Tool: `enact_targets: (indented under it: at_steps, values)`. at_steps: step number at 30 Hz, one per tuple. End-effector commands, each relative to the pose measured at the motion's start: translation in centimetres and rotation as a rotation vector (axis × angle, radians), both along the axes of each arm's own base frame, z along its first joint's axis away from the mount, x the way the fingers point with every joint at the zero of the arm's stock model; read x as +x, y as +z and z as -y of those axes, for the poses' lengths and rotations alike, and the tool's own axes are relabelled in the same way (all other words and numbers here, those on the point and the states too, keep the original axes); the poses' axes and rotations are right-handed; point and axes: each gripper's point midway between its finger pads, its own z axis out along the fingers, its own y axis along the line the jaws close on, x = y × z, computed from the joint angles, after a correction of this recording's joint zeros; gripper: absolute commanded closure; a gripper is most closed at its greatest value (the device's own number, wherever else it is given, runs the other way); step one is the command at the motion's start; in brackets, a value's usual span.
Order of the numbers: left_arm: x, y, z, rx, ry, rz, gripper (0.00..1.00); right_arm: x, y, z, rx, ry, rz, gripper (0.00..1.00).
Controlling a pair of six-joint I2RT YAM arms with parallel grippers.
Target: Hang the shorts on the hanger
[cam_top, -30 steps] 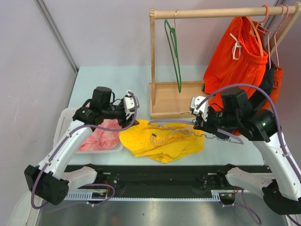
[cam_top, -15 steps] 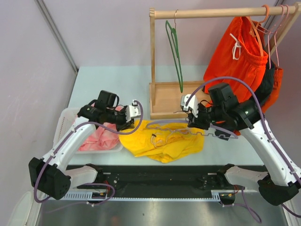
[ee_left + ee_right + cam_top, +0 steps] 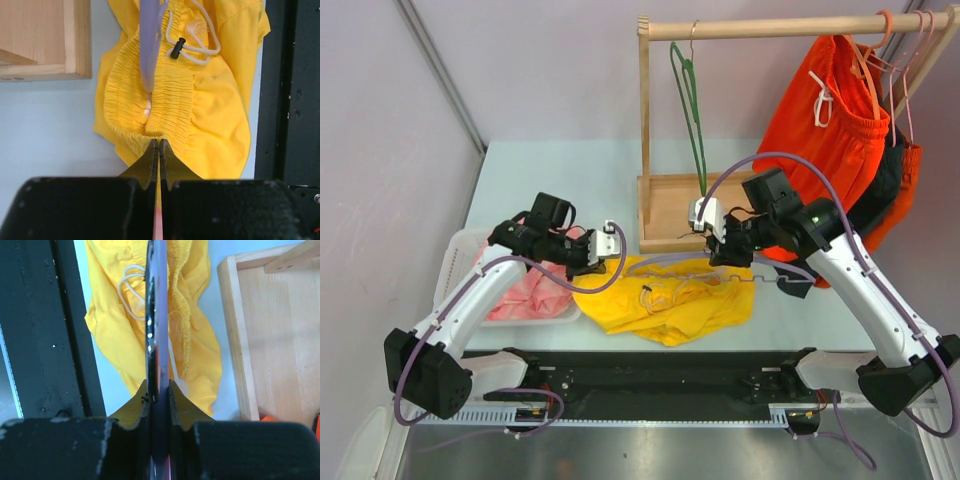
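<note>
With the shorts [image 3: 670, 305] lying on the table [image 3: 550, 170] between the arms, the left gripper [image 3: 159, 145] hovers shut just above the waistband's edge while the right gripper [image 3: 157, 387], clamped on the hanger [image 3: 150, 45], points its end at the waist opening.

Light: bright, even, diffuse.
Shadows: faint, soft-edged on the table [image 3: 520, 170].
Glare: white streaks along the hanger [image 3: 153, 315], right wrist view.
Blur: hanger smeared in left wrist view; shorts [image 3: 215, 125] sharp.
</note>
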Motion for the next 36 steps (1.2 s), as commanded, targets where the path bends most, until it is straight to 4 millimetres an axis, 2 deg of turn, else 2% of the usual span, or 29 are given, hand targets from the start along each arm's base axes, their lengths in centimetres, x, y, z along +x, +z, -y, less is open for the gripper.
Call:
enact_targets:
  at_steps: [1, 5, 8, 12, 15, 18, 21, 22, 24, 25, 28, 32, 36]
  values:
    - [-0.3, 1.4, 0.5, -0.026, -0.080, 0.054, 1.00, 1.4, 0.6, -0.2, 0.022, 0.000, 0.055, 1.00]
    - [-0.4, 1.3, 0.5, -0.020, -0.094, 0.059, 1.00, 1.4, 0.2, 0.0, 0.007, 0.019, 0.047, 1.00]
    - [-0.2, 1.3, 0.5, -0.018, -0.095, 0.060, 1.00, 0.3, -0.2, 0.1, -0.004, 0.079, 0.031, 1.00]
    - [0.0, 1.8, 0.9, -0.038, -0.093, 0.060, 1.00, -3.4, -0.7, 0.6, -0.043, 0.196, -0.023, 1.00]
    - [0.2, 2.0, 1.0, -0.048, -0.089, 0.066, 1.00, -5.2, -0.7, 0.8, -0.053, 0.242, -0.041, 1.00]
    - [0.2, 2.2, 1.0, -0.052, -0.087, 0.075, 0.95, -6.0, 0.1, 0.8, -0.038, 0.259, -0.012, 1.00]
    - [-0.3, 2.6, 1.1, -0.065, -0.112, 0.079, 0.82, -6.4, 0.4, 0.9, -0.034, 0.265, -0.003, 1.00]
    - [-0.8, 2.7, 1.1, -0.070, -0.125, 0.068, 0.72, -6.5, 0.4, 1.0, -0.036, 0.264, -0.005, 1.00]
    - [-1.2, 3.0, 1.2, -0.077, -0.151, 0.072, 0.60, -6.6, 0.2, 1.1, -0.044, 0.265, -0.011, 1.00]
    - [-2.1, 3.0, 1.0, -0.076, -0.162, 0.042, 0.49, -6.5, 0.1, 1.1, -0.047, 0.263, -0.014, 1.00]
    - [-3.2, 4.2, 1.2, -0.099, -0.189, 0.022, 0.38, -6.3, 0.1, 1.0, -0.043, 0.256, -0.012, 1.00]
    - [-4.7, 5.0, 1.6, -0.066, -0.246, 0.089, 0.36, -6.3, 0.2, 1.0, -0.043, 0.246, -0.015, 1.00]
    - [-7.3, 4.2, 2.7, 0.071, -0.393, 0.146, 0.37, -5.4, 1.1, 1.7, -0.011, 0.176, 0.016, 1.00]
